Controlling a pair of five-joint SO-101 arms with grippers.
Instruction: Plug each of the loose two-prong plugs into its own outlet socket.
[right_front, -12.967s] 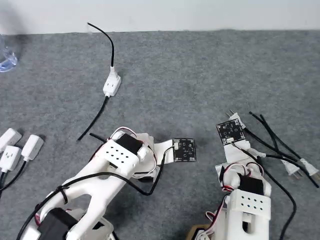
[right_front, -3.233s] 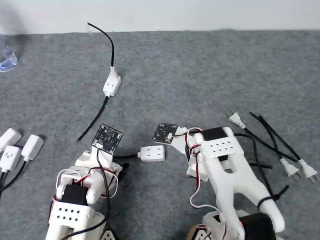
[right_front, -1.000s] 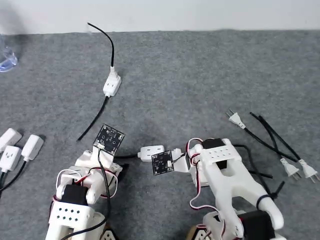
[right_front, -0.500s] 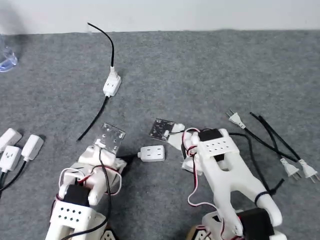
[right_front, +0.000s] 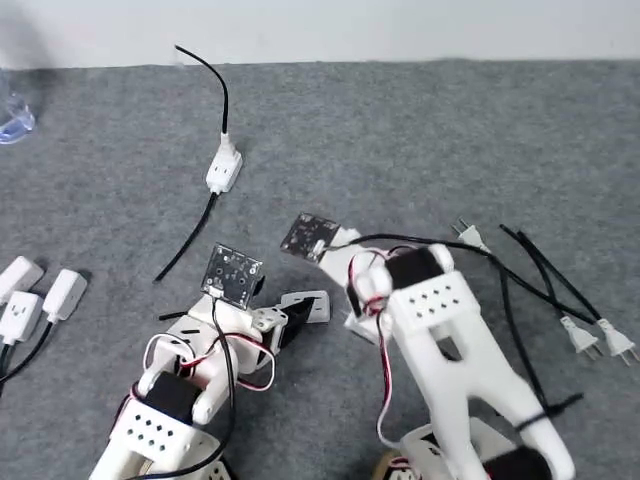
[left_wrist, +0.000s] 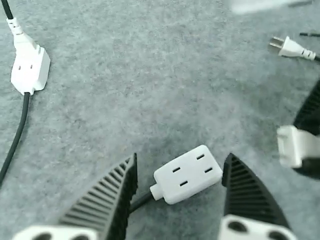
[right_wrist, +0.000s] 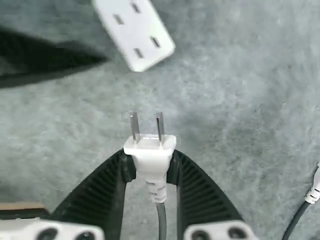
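A white outlet socket on a black cord lies on the grey carpet between the two arms. My left gripper is open, with the socket on the carpet between its two black fingers. My right gripper is shut on a white two-prong plug. The plug's prongs point toward the socket, with a short gap between them. From above, the right gripper hangs just to the right of the socket.
A second socket with a cord plugged into it lies at the back left. Three more white sockets sit at the left edge. Loose plugs with black cords lie at the right.
My left arm has swung forward, and its open gripper now straddles the socket. My right arm has shifted to the left, the plug now in its grip.
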